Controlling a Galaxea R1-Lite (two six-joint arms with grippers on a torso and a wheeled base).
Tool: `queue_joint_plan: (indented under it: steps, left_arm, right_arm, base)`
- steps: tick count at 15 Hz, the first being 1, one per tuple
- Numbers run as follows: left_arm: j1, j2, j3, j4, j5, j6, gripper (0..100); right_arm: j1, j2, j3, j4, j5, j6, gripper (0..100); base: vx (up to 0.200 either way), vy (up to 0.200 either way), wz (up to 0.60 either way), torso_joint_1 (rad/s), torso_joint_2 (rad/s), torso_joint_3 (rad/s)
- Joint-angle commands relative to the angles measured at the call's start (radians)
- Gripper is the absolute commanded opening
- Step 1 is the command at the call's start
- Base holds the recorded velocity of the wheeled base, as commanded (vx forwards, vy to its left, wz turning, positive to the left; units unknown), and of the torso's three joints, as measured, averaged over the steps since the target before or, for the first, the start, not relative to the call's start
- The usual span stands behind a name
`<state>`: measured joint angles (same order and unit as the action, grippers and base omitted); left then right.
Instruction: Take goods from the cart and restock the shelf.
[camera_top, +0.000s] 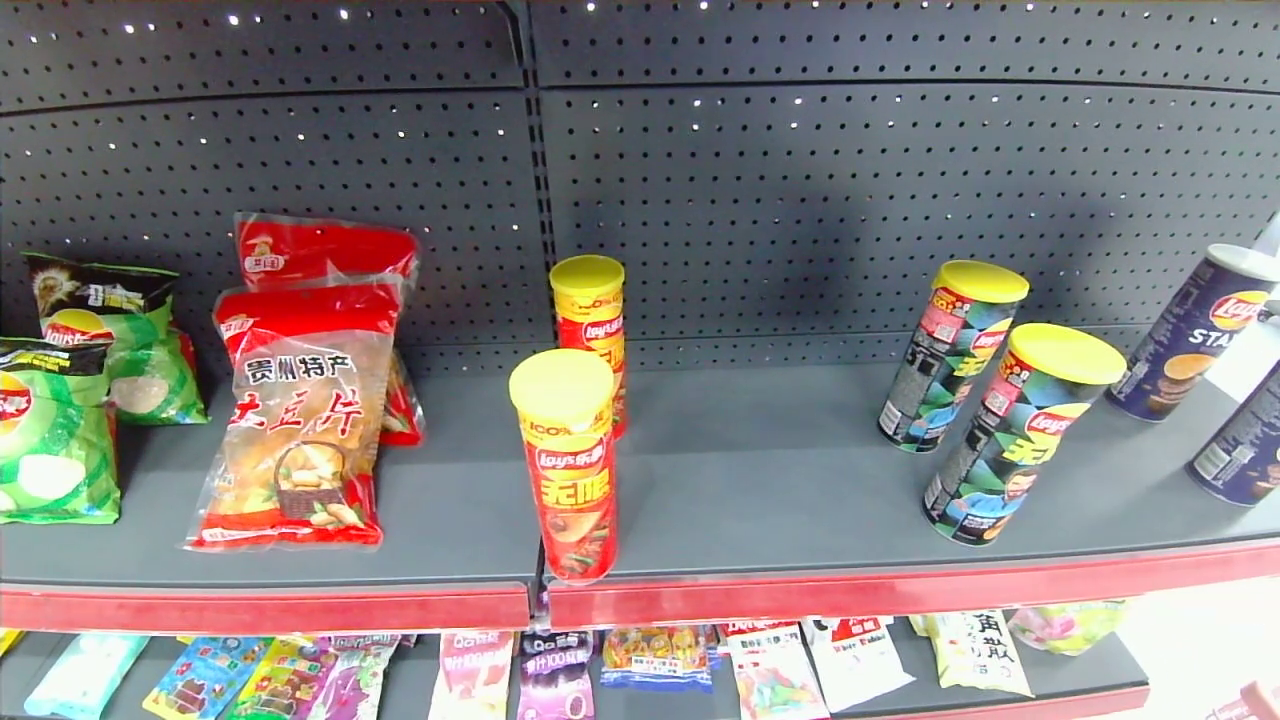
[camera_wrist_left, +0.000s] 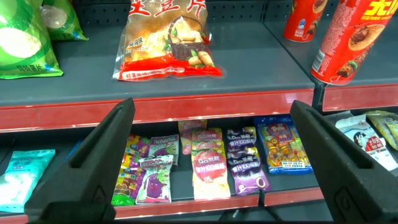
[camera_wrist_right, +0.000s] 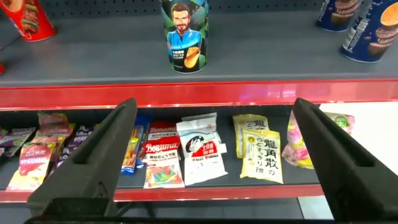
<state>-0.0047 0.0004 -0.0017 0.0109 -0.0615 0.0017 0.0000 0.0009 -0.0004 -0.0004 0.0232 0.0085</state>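
The dark grey shelf (camera_top: 760, 470) with a red front lip carries two red crisp cans (camera_top: 570, 460), two dark patterned cans with yellow lids (camera_top: 1020, 430) and two red potato chip bags (camera_top: 300, 430). My left gripper (camera_wrist_left: 211, 168) is open with nothing between its fingers (camera_wrist_left: 87, 168). It hangs in front of the shelf lip, below the front potato chip bag (camera_wrist_left: 168, 43) and the front red can (camera_wrist_left: 351, 37). My right gripper (camera_wrist_right: 211, 165) is open and holds nothing, level with the lip under a patterned can (camera_wrist_right: 185, 34).
Green crisp bags (camera_top: 50, 440) lie at the shelf's left end and blue cans (camera_top: 1195, 335) stand at its right end. The lower shelf holds several small snack packets (camera_wrist_left: 208, 165) (camera_wrist_right: 199, 149). Bare shelf lies between the red cans and the patterned cans.
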Motion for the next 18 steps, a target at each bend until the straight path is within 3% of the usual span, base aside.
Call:
queue_joint_plan:
  steps: [1, 18]
  left_arm:
    - [0.0, 0.0, 0.0, 0.0, 0.0, 0.0, 100]
    - [0.0, 0.0, 0.0, 0.0, 0.0, 0.0, 100]
  right_arm:
    - [0.0, -0.001, -0.001, 0.0, 0.001, -0.002, 100]
    - [0.0, -0.001, -0.001, 0.0, 0.001, -0.002, 100]
  base:
    - [0.0, 0.0, 0.0, 0.0, 0.0, 0.0]
    - [0.0, 0.0, 0.0, 0.0, 0.0, 0.0]
